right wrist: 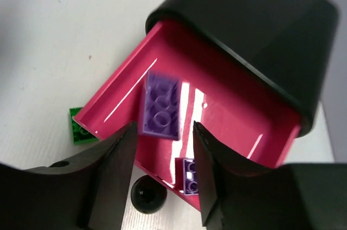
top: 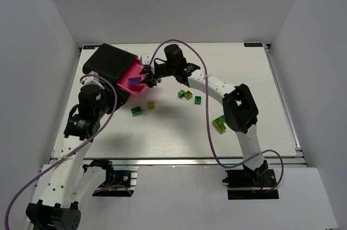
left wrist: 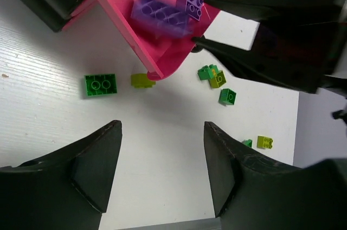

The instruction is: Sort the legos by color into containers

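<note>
The black cabinet [top: 111, 61] stands at the back left with one magenta-pink drawer [top: 129, 72] pulled out. In the right wrist view the drawer [right wrist: 227, 116] holds a small purple brick [right wrist: 188, 176], and a larger purple brick [right wrist: 160, 105] shows blurred over it, free between the jaws. My right gripper [right wrist: 162, 132] is open right above the drawer's front, by the black knob [right wrist: 147, 195]; it also shows in the top view [top: 148, 75]. My left gripper [left wrist: 162, 148] is open and empty over bare table. Green [top: 136, 111] and yellow-green [top: 151, 104] bricks lie in front of the drawer.
More bricks lie mid-table: a green one [top: 181, 94], a yellow-green one [top: 188, 95], a green one [top: 198, 99], and a yellow-green and green pair [top: 219, 123] beside the right arm's elbow. White walls enclose the table on three sides.
</note>
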